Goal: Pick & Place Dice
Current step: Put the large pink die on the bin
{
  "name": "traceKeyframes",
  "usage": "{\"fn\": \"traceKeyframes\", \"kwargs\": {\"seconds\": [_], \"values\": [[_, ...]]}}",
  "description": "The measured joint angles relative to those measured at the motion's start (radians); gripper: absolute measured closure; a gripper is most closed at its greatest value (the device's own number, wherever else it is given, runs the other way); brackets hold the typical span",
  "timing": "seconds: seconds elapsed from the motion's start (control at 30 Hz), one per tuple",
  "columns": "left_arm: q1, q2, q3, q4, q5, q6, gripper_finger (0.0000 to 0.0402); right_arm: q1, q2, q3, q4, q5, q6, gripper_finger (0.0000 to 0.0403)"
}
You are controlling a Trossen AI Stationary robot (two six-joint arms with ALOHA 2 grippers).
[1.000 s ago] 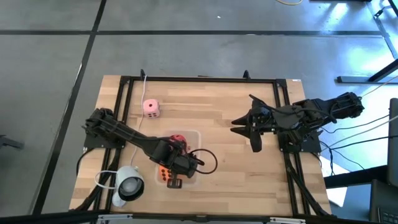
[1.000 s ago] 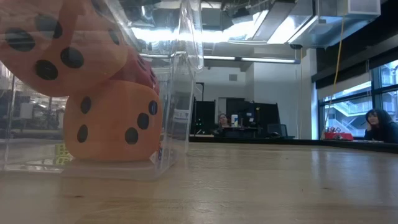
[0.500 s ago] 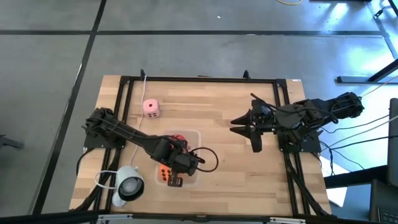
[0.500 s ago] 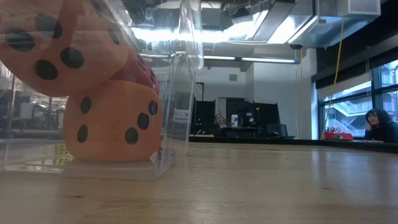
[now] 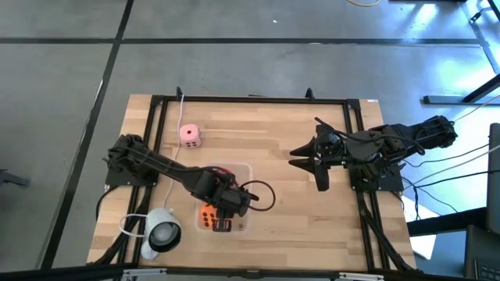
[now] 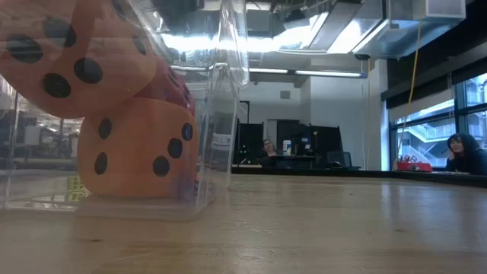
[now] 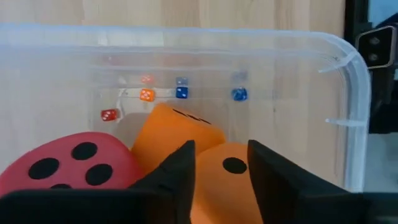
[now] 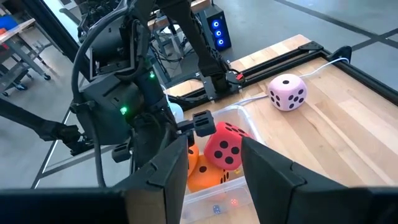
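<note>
I am looking at soft cubes with dark pips: two orange dice (image 7: 186,134) and a red die (image 8: 224,147) are sitting heaped in the clear box (image 5: 248,170), one orange tilted on a corner. The pink die (image 5: 190,135) is resting square on the table (image 5: 281,140), well apart. My left gripper (image 7: 221,168) is hovering part open over an orange face (gripping nothing); my right gripper (image 5: 312,166) is waiting, half open, empty.
</note>
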Motion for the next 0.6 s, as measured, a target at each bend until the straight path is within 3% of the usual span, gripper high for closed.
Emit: {"fn": "traceKeyframes", "kwargs": {"seconds": [0.27, 0.6], "values": [[0.032, -0.021, 0.0, -0.065, 0.008, -0.004, 0.0215, 0.0, 0.0, 0.0, 0.0, -0.001, -0.001, 0.0254], [0.105, -0.18, 0.0, -0.114, -0.119, -0.102, 0.0207, 0.0, 0.0, 0.0, 0.0, -0.002, -0.008, 0.0254]]}}
